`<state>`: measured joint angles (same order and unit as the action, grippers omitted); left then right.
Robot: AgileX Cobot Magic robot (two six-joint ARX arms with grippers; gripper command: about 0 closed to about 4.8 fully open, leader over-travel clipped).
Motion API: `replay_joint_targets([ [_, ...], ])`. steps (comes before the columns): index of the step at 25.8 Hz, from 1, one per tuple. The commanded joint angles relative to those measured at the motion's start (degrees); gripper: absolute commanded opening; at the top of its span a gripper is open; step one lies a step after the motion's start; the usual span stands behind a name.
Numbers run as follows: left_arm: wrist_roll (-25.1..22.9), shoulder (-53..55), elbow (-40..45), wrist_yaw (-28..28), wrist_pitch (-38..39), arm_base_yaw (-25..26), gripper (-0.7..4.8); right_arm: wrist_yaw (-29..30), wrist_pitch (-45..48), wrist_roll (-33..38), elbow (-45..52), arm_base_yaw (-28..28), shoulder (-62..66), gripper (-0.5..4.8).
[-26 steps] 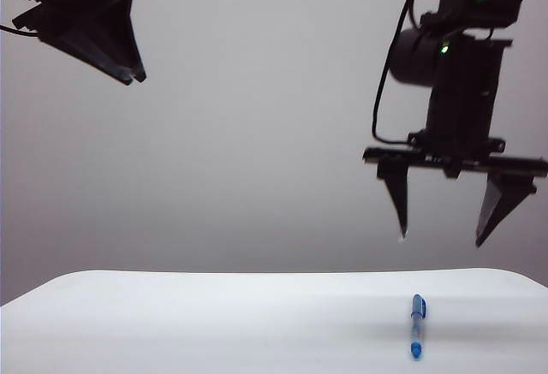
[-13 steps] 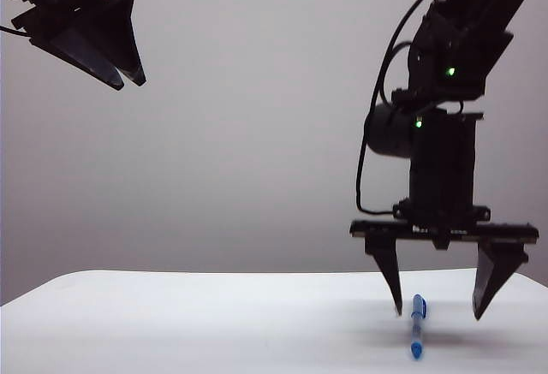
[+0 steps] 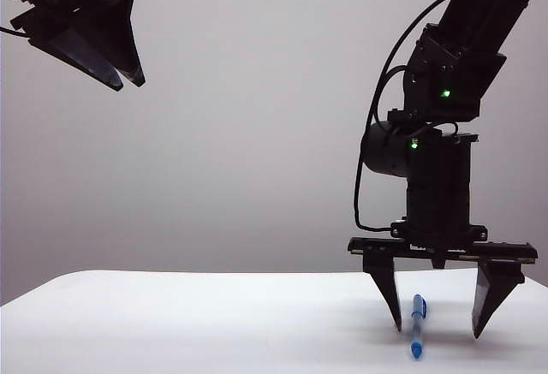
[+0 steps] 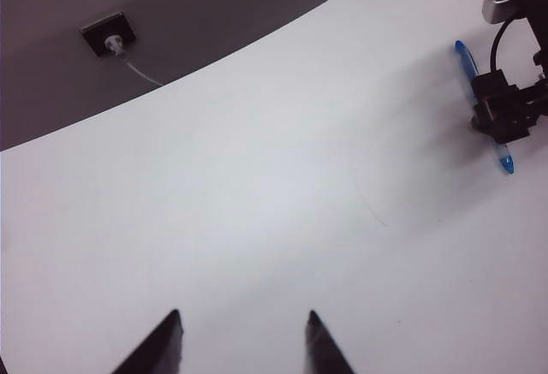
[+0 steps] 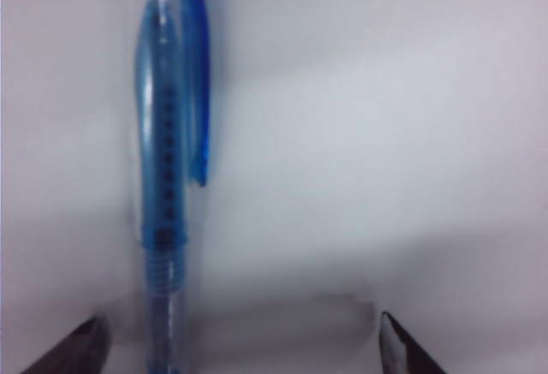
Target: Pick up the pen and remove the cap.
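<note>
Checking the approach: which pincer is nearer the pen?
Right. The right pincer straddles the pen on the table, jaws open; the left pincer hangs high, far off.

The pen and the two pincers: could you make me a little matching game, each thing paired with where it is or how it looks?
Things:
1. pen
2. cap
3. right pincer
4. left pincer

Descriptions:
A. raised high above the table's left side
B. lying flat on the white table, on its right side
C. open, lowered with one finger on each side of the pen
D. translucent blue with a clip, still fitted on the pen

Pairs: 1-B, 2-D, 3-C, 4-A
</note>
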<state>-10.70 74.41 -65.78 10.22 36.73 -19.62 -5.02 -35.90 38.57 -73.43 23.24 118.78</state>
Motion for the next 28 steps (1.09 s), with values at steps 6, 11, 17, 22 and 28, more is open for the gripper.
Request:
replay_joint_targets([
  [6,0.20,-0.15,-0.26,0.07,-0.37,0.02,1.82,-1.27,-0.22,0.85,-0.20,0.48,-0.11,1.71],
  [11,0.22,-0.15,-0.26,0.07,-0.35,0.04,1.82,-1.31,-0.24,0.74,-0.07,0.48,0.00,0.89],
  [17,0.22,-0.15,-0.26,0.07,-0.35,0.04,1.82,-1.29,-1.14,-2.27,-0.02,0.48,0.83,0.09],
  [22,0.20,-0.15,-0.26,0.09,-0.42,0.04,1.82,1.46,-2.25,-4.79,-0.20,0.46,2.36,-0.01],
  [28,0.20,-0.17,-0.28,1.77,-2.97,0.04,1.82,6.27,-2.69,-12.17,-4.50,0.33,0.46,-0.01],
])
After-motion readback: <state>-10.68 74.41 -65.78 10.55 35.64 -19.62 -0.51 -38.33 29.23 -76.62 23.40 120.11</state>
